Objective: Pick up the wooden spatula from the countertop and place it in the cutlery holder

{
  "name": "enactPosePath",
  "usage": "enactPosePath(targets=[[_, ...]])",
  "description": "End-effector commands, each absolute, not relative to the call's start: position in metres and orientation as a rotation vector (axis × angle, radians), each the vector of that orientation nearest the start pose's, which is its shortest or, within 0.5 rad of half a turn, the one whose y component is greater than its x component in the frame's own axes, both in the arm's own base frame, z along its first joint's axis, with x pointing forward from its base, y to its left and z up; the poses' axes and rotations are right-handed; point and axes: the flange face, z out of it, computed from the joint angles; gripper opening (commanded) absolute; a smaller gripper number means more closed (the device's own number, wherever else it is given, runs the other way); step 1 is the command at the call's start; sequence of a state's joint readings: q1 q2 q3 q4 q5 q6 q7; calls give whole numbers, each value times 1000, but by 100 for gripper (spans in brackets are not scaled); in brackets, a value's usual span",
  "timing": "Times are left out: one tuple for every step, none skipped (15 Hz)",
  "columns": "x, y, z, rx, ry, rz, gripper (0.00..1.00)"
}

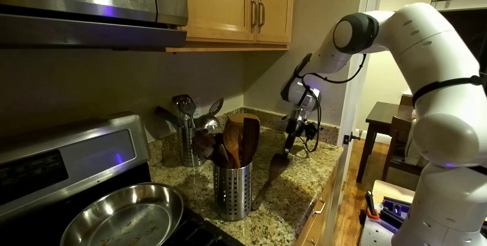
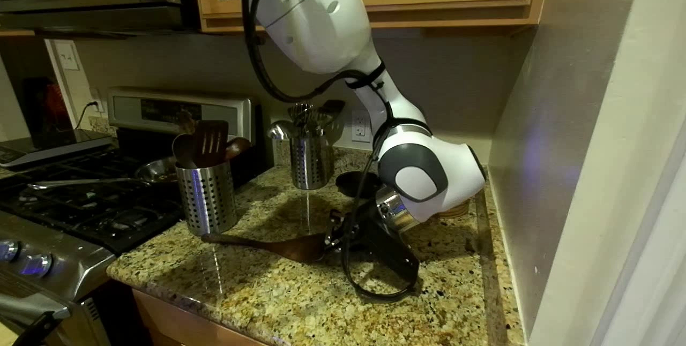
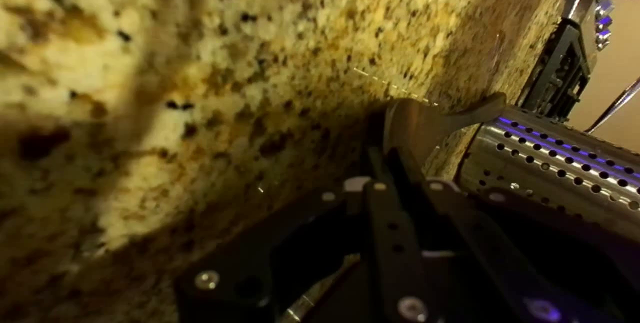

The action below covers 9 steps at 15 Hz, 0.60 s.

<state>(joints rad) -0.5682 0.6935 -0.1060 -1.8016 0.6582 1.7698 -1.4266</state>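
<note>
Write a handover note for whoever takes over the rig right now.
Gripper: shut on the wooden spatula, at its head end.
Spatula: not yet lifted clear of the countertop, handle end beside the base of the front holder; whether they touch is unclear.
Holders: front one has wooden utensils in it; the back holder has metal utensils.
Done: spatula gripped.
Left: lift it and place it in a holder, probably the front one, though the task doesn't say which.

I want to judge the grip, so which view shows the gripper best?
The wrist view: it shows the gripper close up, both jaws visible, closed on the head of the wooden spatula. Both exterior views show the gripper smaller and dark at the spatula's head, its jaws hard to tell apart.
</note>
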Motion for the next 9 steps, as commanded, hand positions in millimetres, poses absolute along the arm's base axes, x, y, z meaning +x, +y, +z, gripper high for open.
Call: enactPosePath(targets=[[473,-331,141,-2283,-382,-141,7],[472,-334,141,-2292,-373,-135,31],[471,-337,140,-2303,-367,-129,33],[471,-339,139,-2313,-363,-129,39],[472,-340,140,-2322,-363,-130,45],[472,-341,140,-2331,-362,-133,52],[473,-341,141,-2338,-365,-137,58],[474,-342,141,-2342,-365,-140,66],[475,-342,142,-2341,-367,-142,71]])
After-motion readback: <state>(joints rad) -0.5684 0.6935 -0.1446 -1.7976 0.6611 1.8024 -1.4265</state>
